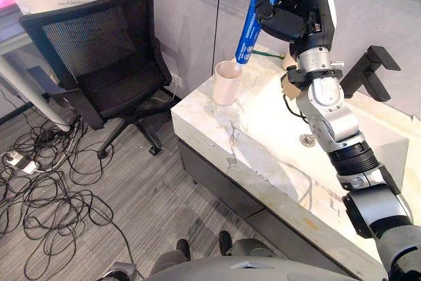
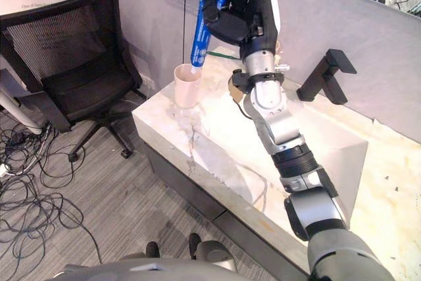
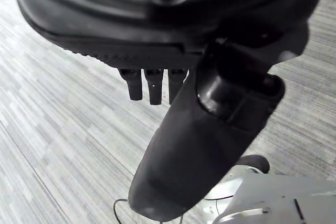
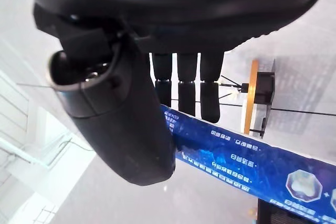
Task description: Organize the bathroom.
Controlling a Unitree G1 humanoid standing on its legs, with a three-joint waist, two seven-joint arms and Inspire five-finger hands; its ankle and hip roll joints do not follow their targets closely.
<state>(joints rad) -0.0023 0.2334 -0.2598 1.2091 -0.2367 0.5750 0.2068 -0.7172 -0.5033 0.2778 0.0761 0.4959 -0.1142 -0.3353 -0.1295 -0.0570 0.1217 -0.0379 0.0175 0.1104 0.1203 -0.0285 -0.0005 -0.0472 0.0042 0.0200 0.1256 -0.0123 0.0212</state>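
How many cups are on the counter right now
1. A single pink cup stands at the counter's far left corner, with the blue tube held by the right hand above it.

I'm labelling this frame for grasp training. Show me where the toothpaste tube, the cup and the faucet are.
toothpaste tube [image 1: 248, 29], left eye view, middle of the blue body.
cup [image 1: 225, 88], left eye view, outer side wall.
faucet [image 2: 323, 77], right eye view, black slanted neck.

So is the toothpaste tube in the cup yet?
Not yet: the toothpaste tube hangs upright from the right hand, its lower end just above the cup rim.
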